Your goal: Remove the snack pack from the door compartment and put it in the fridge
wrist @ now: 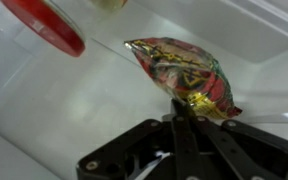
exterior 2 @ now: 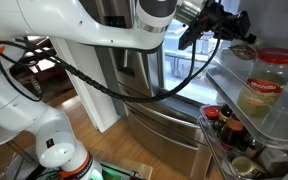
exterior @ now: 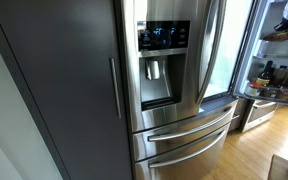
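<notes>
Wrist view: my end effector (wrist: 181,112) enters from the bottom edge, with its fingers clenched on the lower corner of the snack pack (wrist: 181,72).
Snack pack: a crinkled red, yellow and gold pouch, held up in front of a white interior wall (wrist: 74,110).
Red lid (wrist: 44,24): upper left, apart from the pack.
Arm (exterior 2: 104,25): in an exterior view, it reaches across toward the open side of the fridge (exterior 2: 159,110).
Jar (exterior 2: 267,85): red-lidded, standing on a clear shelf near my end effector.
Bottles (exterior 2: 224,128): in the door bin below the jar.
Dispenser panel (exterior: 164,35): blue-lit, on the closed door, with a dark grey cabinet (exterior: 54,80) just beside it.
</notes>
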Available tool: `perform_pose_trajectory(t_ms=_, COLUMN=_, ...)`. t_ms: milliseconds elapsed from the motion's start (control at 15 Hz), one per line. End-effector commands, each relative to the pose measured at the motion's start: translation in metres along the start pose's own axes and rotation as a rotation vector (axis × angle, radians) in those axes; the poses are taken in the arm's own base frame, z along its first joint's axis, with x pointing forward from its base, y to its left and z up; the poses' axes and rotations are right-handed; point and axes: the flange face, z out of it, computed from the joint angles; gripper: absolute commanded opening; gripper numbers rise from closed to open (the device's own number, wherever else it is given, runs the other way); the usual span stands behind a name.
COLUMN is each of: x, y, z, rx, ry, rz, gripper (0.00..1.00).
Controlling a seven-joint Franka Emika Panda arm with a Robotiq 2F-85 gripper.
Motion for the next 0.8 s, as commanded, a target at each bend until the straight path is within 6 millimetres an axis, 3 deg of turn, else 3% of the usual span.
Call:
perform_pose_trajectory(t_ms=0, x=-0.005, y=0.002, z=-0.031, rx=0.001, ry=0.065, rz=0.02, gripper=0.0)
perform_pose_trajectory(t_ms=733, x=-0.021, y=-0.03, z=-0.13, rx=0.203, ry=0.167, rz=0.051, gripper=0.0)
